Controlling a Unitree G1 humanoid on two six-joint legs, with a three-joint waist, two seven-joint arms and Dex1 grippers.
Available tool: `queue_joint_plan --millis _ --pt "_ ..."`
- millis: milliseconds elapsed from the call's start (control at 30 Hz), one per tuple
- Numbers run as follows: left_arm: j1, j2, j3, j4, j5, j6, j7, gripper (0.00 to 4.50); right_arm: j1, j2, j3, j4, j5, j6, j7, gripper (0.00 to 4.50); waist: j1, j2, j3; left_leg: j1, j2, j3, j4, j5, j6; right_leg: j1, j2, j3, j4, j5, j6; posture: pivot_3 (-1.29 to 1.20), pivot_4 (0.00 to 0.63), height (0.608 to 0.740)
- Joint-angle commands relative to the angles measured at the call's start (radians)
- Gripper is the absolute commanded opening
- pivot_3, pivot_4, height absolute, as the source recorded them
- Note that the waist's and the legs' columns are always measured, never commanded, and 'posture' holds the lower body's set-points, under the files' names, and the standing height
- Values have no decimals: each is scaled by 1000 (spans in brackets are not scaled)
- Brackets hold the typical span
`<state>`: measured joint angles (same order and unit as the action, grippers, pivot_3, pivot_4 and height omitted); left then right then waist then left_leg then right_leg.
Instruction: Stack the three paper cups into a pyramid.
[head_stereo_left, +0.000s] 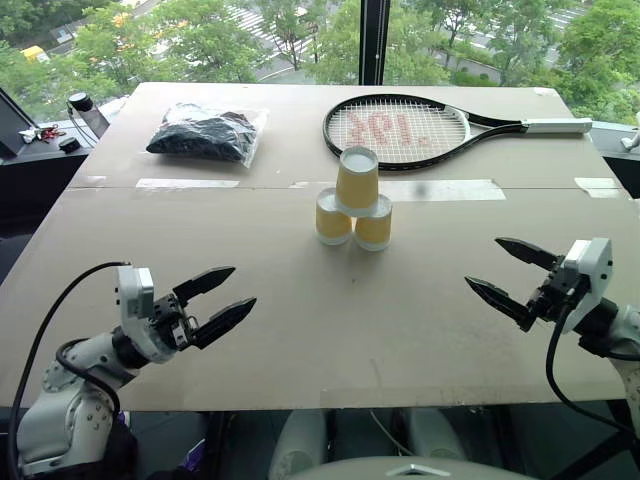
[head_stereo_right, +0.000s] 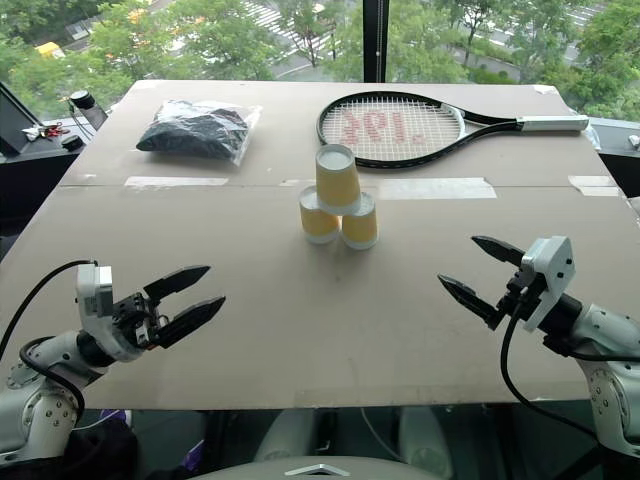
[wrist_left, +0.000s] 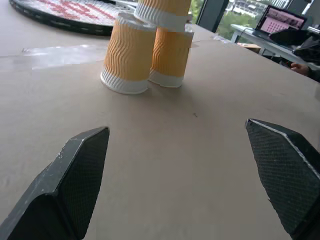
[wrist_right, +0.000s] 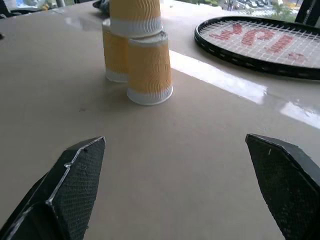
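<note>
Window-side desk, pyramid already up at mid-desk, both hands clear of it.

Three paper cups stand upside down just in front of the tennis racket: two base cups touching side by side, 3rd on top across the pair. Bag of dark stuff sits well off to the left. Risk from here, as I judge it: stack is light & top cup rests only on the two small bases, so any sweep of an arm back toward centre, a bump to the desk edge, or a finger catching a base cup would likely topple it. Left hand is low near the front-left edge, roughly level, aimed inward, fingers spread, holding nothing. Right hand mirrors it at front-right, aimed inward, fingers spread wide, empty. Both well apart from the cups.
</note>
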<state>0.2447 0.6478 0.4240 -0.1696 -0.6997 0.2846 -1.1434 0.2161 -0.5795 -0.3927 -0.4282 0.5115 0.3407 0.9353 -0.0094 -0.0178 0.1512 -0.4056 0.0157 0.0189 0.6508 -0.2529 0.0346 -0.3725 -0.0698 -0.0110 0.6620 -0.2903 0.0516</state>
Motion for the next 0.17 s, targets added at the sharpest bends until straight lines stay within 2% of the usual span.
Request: queue_joint_plan --millis 33,167 --pt "8 32 -20 -12 83 -3 57 4500 51 -33 -39 24 -24 -89 41 4441 0 0 0 0 0 0 0 0 0 0 0 1 0 0 0 0 150 740" --pt "-18 45 -50 -27 89 33 81 4500 59 -44 -24 87 -41 -141 43 4441 0 0 0 8 1 0 -1 0 0 7 -2 2 -1 0 0 0 150 740"
